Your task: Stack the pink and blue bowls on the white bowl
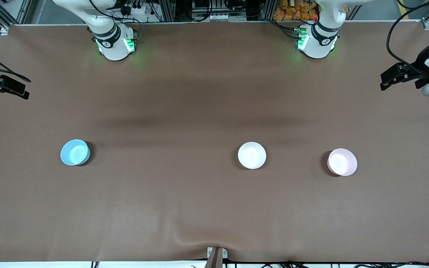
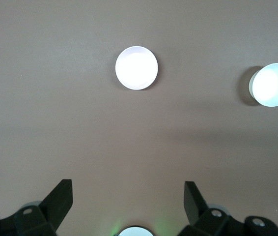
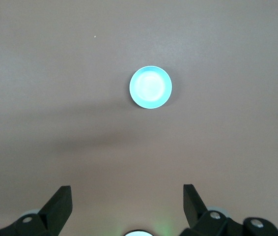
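No legible text, labels, brands, numbers or signs anywhere. Small dark marks on the white arm bases at the top of the front view, too small to read.
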You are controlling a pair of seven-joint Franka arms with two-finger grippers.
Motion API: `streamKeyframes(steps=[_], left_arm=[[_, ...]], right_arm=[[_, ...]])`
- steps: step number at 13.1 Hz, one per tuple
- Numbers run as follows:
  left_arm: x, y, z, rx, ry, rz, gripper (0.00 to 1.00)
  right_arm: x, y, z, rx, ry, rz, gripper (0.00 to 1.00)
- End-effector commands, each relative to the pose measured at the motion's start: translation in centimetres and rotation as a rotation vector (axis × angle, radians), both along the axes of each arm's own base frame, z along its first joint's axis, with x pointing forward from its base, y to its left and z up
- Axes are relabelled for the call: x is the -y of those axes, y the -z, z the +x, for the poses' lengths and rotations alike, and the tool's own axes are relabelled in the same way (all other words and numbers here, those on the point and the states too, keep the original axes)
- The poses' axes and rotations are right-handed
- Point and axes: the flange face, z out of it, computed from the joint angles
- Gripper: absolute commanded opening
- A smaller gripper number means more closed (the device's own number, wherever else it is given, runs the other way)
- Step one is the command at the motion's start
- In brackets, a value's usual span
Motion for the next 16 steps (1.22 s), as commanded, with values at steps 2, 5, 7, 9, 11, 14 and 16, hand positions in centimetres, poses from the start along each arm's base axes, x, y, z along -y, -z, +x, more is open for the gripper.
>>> streamKeyframes(steps=[2, 5, 7, 9, 11, 14, 16], left_arm=[[0.0, -0.3, -0.8, 0.011, 0.018, -0.005, 1.0], [0.0, -0.2, -0.8, 0.01, 0.018, -0.005, 1.0], [0.0, -0.2, -0.8, 0.01, 0.018, -0.005, 1.0], [0.0, -0.2, -0.8, 0.008, 0.018, -0.005, 1.0], [-0.2, 0.1, -0.8, 0.002, 0.015, -0.005, 1.0], [-0.7, 0.8, -0.7, -0.005, 0.006, -0.005, 1.0], [-1.9, 1.6, -0.2, -0.005, -0.016, -0.006, 1.0]], right_arm=[[0.3, 1.3, 0.0, 0.006, -0.014, 0.0, 1.0], [0.2, 1.4, 0.1, 0.007, -0.014, 0.0, 1.0], [0.3, 1.3, 0.1, 0.009, -0.013, 0.0, 1.0], [0.2, 1.3, 0.1, 0.009, -0.014, 0.0, 1.0], [0.1, 1.0, 0.1, 0.015, -0.016, 0.0, 1.0], [-0.2, 0.6, 0.0, 0.017, -0.02, -0.001, 1.0], [-0.2, 0.1, 0.0, 0.026, -0.018, -0.003, 1.0]])
